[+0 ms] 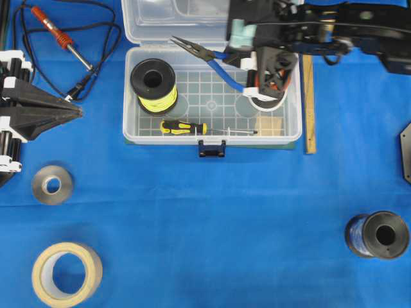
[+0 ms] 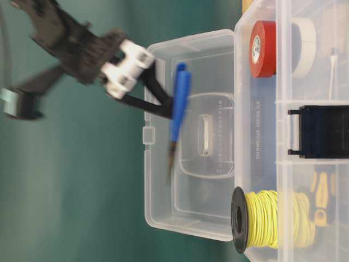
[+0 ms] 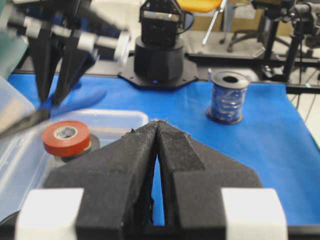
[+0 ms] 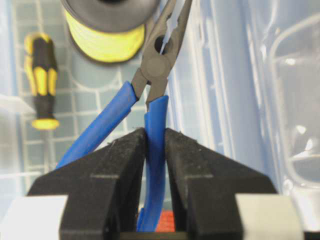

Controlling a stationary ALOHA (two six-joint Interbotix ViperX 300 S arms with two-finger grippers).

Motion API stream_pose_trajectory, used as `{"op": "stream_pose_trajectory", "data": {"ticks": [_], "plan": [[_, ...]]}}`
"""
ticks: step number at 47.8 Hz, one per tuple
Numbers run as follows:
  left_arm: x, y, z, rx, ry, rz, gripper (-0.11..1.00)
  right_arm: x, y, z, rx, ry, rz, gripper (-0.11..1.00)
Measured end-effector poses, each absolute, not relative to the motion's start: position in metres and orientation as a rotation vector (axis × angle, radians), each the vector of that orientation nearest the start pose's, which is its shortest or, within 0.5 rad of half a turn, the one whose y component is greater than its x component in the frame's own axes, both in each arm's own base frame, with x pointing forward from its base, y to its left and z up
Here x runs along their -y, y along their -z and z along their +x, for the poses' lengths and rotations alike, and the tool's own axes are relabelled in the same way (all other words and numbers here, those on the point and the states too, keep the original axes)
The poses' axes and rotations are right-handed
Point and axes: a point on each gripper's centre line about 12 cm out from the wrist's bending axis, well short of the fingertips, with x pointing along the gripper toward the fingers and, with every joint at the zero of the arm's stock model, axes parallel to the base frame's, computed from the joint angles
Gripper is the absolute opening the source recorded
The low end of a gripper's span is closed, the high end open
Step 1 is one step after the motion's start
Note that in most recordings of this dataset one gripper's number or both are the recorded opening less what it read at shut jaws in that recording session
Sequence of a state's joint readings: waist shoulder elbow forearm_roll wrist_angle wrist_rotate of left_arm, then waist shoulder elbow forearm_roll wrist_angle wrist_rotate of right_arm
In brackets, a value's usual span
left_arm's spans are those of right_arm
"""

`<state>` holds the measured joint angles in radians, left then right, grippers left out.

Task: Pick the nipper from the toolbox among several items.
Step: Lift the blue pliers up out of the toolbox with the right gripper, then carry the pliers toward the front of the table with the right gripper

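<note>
1. Black pads of the right gripper [image 4: 155, 150] filled the foreground of its wrist view, and they were clamped on one blue handle of the nipper [image 4: 156, 145]; the other handle splayed free to one side. So the grasp, the main part of the job, looked done.

2. Toolbox [image 1: 131, 96], the largest thing in play, sat near the far edge of the table with its clear lid thrown back. Inside it were the yellow wire spool [image 1: 153, 82] in the far-left corner, the screwdriver [image 1: 183, 127] along the front wall, a red tape roll [image 3: 66, 137] under the right arm and a small wooden block [image 1: 270, 124] in the front-right corner.

3. In the table-level view the nipper hung from the gripper in front of the open lid, jaws pointing down, apparently lifted off the grid floor; overhead its pointed tip reached over the box's far wall. The lift seemed under way and not finished.

4. What was left, as I judged it: carry the tool clear of the walls. With one handle gripped, it might swing or slip.

5. At the left edge of the table the left gripper [image 3: 158, 145] sat with its fingers pressed together on nothing, well apart from the box.
</note>
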<state>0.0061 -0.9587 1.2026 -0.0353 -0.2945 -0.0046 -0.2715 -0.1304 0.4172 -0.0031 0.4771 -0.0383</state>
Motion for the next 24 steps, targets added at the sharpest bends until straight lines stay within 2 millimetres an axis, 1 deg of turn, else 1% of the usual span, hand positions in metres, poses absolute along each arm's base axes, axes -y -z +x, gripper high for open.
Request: {"op": "stream_pose_trajectory", "data": {"ticks": [3, 9, 19, 22, 24], "plan": [[-0.002, -0.282, 0.198, 0.051, -0.015, -0.038, 0.0, 0.092, -0.272, 0.376, -0.745, 0.22, 0.063, 0.13], [-0.002, -0.282, 0.198, 0.052, -0.015, -0.038, 0.0, 0.053, -0.277, 0.375, -0.715, 0.137, 0.055, 0.13], [-0.005, -0.283, 0.198, 0.054, -0.026, -0.038, 0.0, -0.016, -0.271, 0.38, -0.682, -0.011, 0.068, 0.13], [-0.006, -0.282, 0.198, 0.053, -0.032, -0.038, 0.0, -0.032, -0.264, 0.383, -0.678, -0.046, 0.069, 0.13], [-0.006, -0.282, 0.198, 0.053, -0.035, -0.038, 0.0, -0.042, -0.255, 0.386, -0.689, -0.064, 0.076, 0.13]]}}
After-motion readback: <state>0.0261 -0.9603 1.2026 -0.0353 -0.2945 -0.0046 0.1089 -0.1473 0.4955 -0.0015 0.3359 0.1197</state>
